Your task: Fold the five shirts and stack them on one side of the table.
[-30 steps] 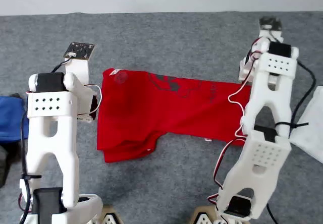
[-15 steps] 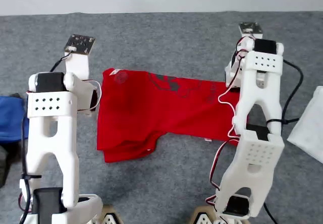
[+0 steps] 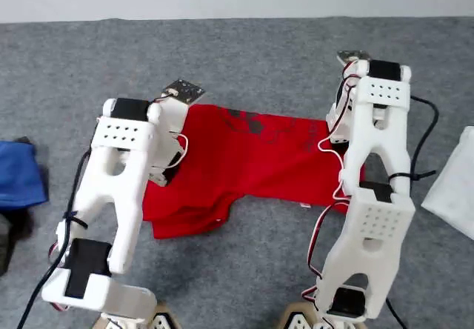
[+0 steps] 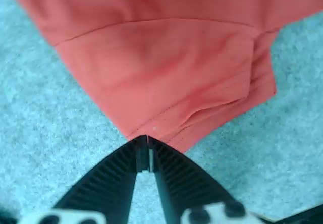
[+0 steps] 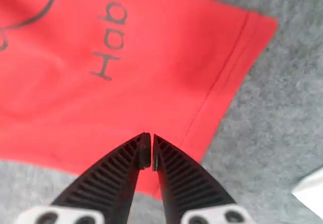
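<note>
The red shirt lies in the middle of the grey table, stretched from side to side, and its near-left part is doubled over. The left claw is clenched. In its wrist view the shirt lies flat beneath the tips, so I judge that it holds nothing. The right claw is clenched too, with its tips on the cloth near the right hem, not far from the printed letters. I cannot tell whether cloth is really between those tips.

The step in hand seems to be folding the two sides toward the middle. To do it well, each claw should lift its border only a little, so that the lower layer is not dragged, and carry it inward in a straight line. Both sides should travel at a similar pace, otherwise the shirt may turn on the table. Each claw should release only when the border lies flat. If a claw has no cloth, it should open and pinch again. A blue cloth and a white cloth lie at opposite edges, well apart from the work.
</note>
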